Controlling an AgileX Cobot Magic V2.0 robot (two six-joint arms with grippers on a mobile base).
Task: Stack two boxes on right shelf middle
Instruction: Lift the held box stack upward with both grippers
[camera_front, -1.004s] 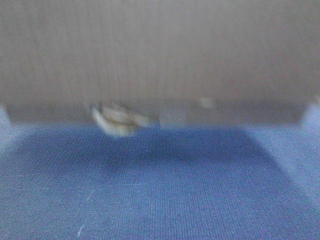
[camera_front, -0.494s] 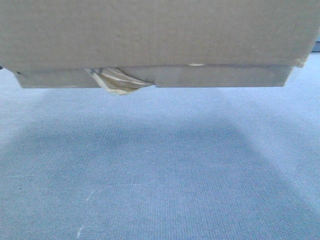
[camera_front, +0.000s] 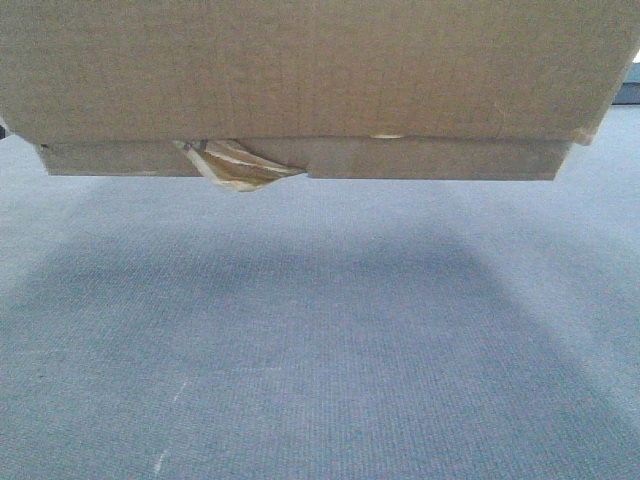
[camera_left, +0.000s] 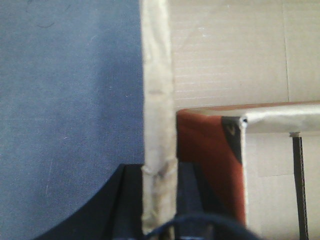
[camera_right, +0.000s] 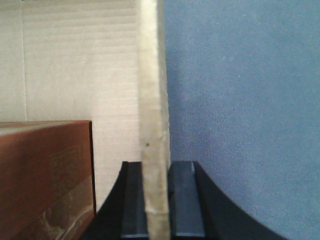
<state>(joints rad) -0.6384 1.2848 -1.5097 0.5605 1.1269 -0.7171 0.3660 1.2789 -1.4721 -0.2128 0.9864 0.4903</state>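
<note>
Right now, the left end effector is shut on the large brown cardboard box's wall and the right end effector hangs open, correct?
No. The right wrist view shows the right end effector also shut on a wall of the large brown cardboard box. The left end effector is shut on its wall.

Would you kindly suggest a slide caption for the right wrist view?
Right gripper clamping a wall of the large cardboard box, smaller brown box inside, blue floor outside.
</note>
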